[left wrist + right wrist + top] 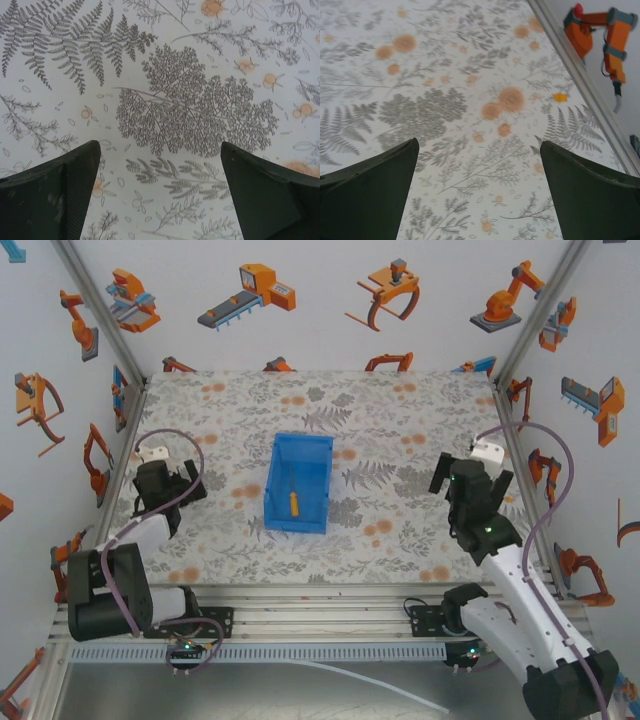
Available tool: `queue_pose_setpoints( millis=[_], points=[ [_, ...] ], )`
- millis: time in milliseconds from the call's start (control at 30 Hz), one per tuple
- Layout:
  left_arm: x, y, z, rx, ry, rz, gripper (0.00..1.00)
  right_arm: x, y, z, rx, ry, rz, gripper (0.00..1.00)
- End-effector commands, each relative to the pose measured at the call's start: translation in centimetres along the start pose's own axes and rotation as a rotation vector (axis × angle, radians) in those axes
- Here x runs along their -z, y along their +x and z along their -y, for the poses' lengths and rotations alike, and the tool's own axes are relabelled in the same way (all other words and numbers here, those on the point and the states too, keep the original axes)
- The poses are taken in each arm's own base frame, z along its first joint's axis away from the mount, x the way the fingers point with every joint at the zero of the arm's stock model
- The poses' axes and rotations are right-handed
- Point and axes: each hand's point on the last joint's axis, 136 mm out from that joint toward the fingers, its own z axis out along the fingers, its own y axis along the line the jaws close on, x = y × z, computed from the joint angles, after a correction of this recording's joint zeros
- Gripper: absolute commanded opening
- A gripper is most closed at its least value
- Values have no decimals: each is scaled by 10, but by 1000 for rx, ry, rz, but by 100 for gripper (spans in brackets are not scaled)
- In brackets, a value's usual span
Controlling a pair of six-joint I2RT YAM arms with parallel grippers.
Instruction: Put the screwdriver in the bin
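Note:
The blue bin sits mid-table in the top view. Inside it, on the floor toward the near left, lies the screwdriver with its orange-yellow handle. My left gripper hovers at the table's left side, well clear of the bin, jaws open over the bare patterned cloth. My right gripper stands at the right side, also apart from the bin and open, with nothing between its fingers.
The table is covered by a fern-and-flower cloth. Aluminium frame rails edge the right side, with white walls carrying robot stickers behind. Cables loop off both arms.

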Motion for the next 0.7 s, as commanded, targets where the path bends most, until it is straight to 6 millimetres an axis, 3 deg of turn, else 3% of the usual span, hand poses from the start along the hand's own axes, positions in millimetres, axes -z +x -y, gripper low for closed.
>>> queue_pose_setpoints(
  millis=[0,133,300,667],
  points=[
    [-4,-33,-1,74,6,182,97,-16,-4,16,-28,28,29,100],
    [-8,-30,5,80,42,197,97,-42,12,32,-76,45,38,100],
    [-10,-30,16,45,101,193,97,-77,33,14,-57,-65,106,100],
    [-2,-13,50,-93,231,315,97,-119,63,-14,-18,-184,166,100]
  ],
)
